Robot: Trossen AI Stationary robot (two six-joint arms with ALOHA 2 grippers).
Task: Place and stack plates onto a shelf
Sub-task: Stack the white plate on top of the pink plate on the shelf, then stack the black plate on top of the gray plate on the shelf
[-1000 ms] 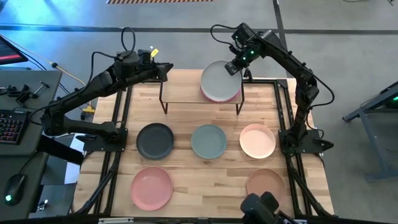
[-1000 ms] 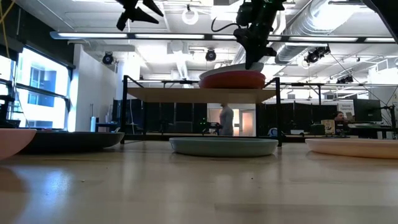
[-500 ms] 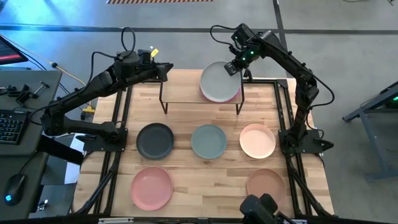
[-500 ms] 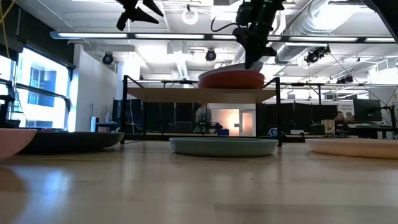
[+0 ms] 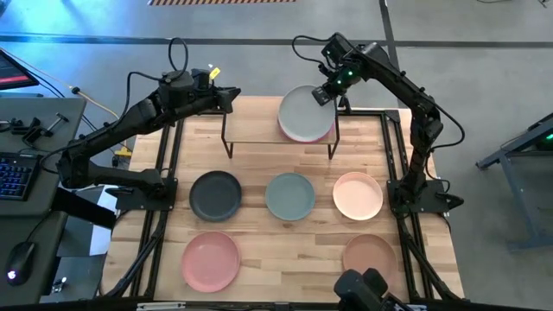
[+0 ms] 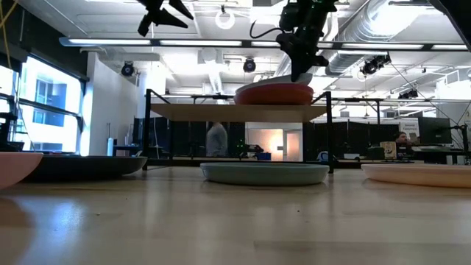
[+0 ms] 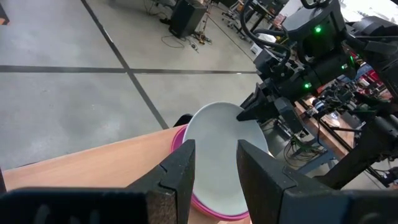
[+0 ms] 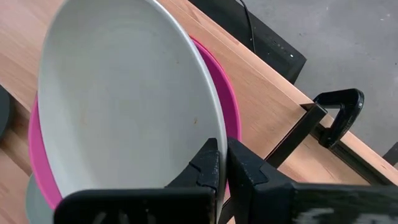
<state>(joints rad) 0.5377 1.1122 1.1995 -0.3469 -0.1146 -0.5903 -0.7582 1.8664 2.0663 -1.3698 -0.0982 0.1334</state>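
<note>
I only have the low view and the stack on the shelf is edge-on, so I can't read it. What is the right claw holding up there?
Observer: The right claw is shut on the rim of the white-grey plate.
Operator: Anything under that plate?
Observer: The magenta plate, lying on the right half of the shelf.
Operator: Where is the left claw?
Observer: The left claw is open and empty, above the shelf's left end.
</note>
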